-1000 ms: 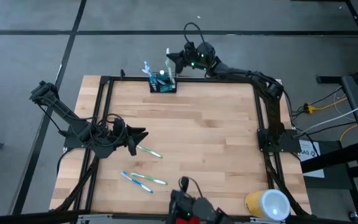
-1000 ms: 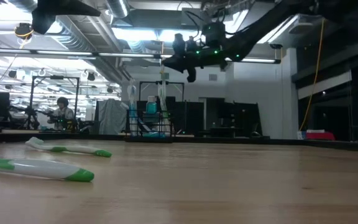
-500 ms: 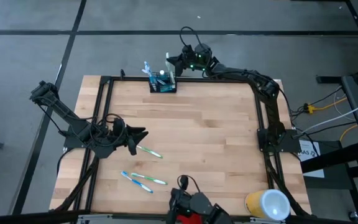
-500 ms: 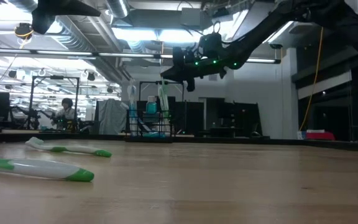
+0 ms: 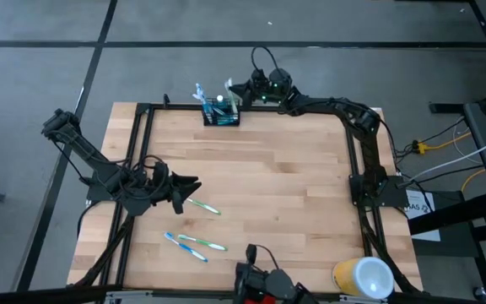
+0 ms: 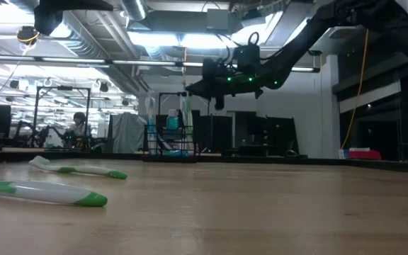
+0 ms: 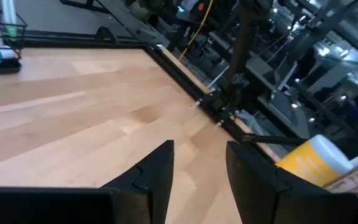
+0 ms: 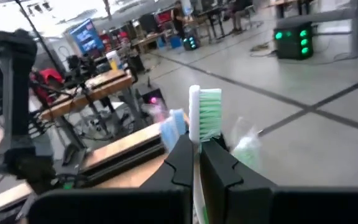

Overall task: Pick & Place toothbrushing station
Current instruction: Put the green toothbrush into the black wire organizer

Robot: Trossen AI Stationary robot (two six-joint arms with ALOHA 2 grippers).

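Note:
The toothbrushing station, a small black wire-mesh caddy (image 5: 221,116), stands on the table's far edge with brushes upright in it; it also shows in the low view (image 6: 168,142). My right gripper (image 5: 240,91) is over its right end, shut on a white-and-green toothbrush (image 8: 204,118). My left gripper (image 5: 186,185) is open and empty at the table's left, high above a green-and-white toothbrush (image 5: 202,206) lying flat. Two more toothbrushes (image 5: 193,245) lie flat near the near edge. My right gripper pinches the toothbrush's handle (image 8: 195,152) just below the bristle head between its two fingers. The fingers come roughly level from the table's right side and lie across the brush. The brush stands upright (image 6: 185,113); whether its lower end is inside the caddy I cannot tell.
A yellow-and-white cup (image 5: 363,277) lies at the near right corner, on the wood. A black frame (image 5: 142,152) runs around the table. The bare wood between the caddy and the loose brushes is free.
My right gripper has gone down toward the caddy with the toothbrush, which stays upright. My left arm has kept still.

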